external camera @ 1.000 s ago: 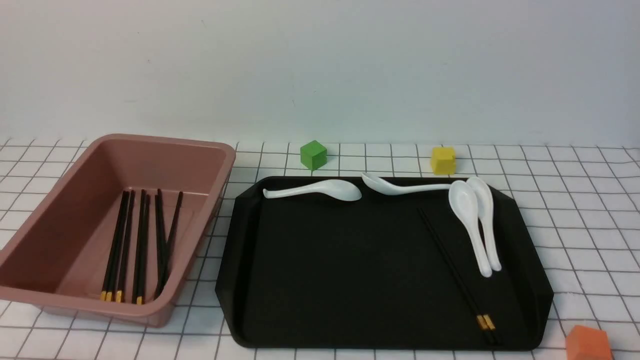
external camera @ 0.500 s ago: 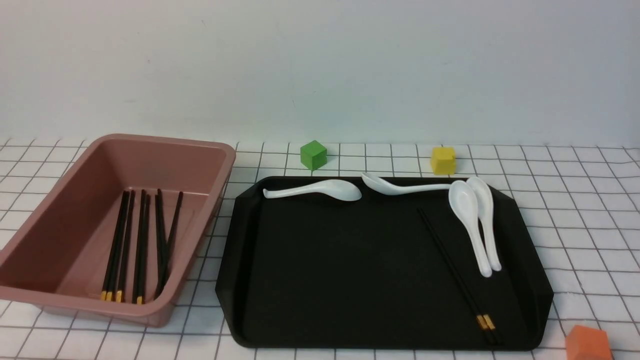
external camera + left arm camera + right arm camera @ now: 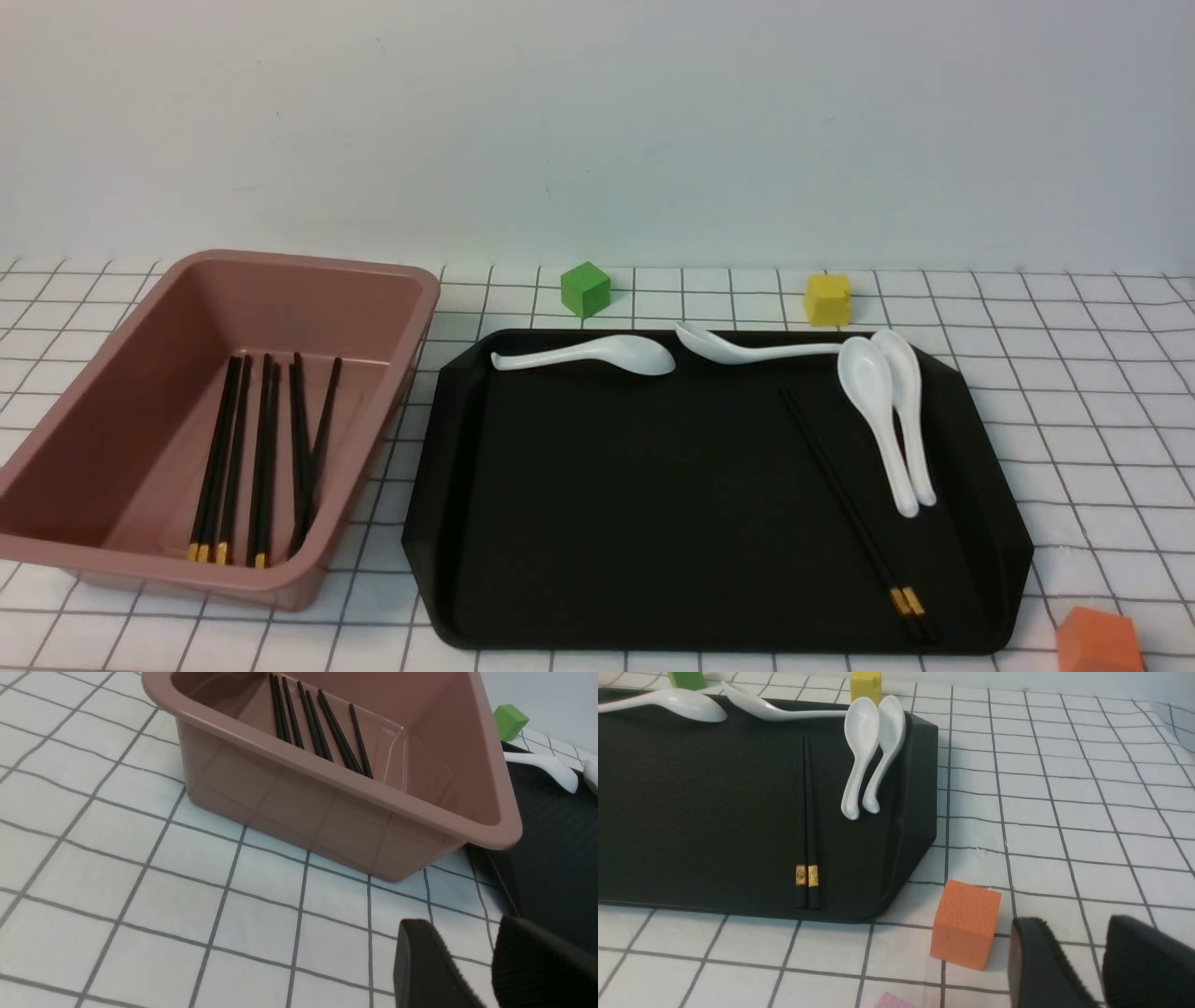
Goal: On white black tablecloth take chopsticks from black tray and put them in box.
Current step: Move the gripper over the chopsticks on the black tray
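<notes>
Nothing's shifted vs a sec ago, same layout for you. L to R: left gripper (image 3: pixel 472 975) hangs over the tablecloth (image 3: pixel 140 882) near the box (image 3: pixel 425 289), jaws a bit apart, holding nothing; several black sticks (image 3: pixel 261 457) lie in the box. Next, the black tray (image 3: pixel 560 523): the chopsticks (image 3: pixel 854 509) lie together on its right part, white spoons (image 3: pixel 887 420) just beside. A green cube (image 3: pixel 585 288) & yellow cube (image 3: pixel 827 299) sit behind it. An orange cube (image 3: pixel 966 924) sits by its near right corner, close to right gripper (image 3: pixel 1087 970), jaws slightly parted, empty
</notes>
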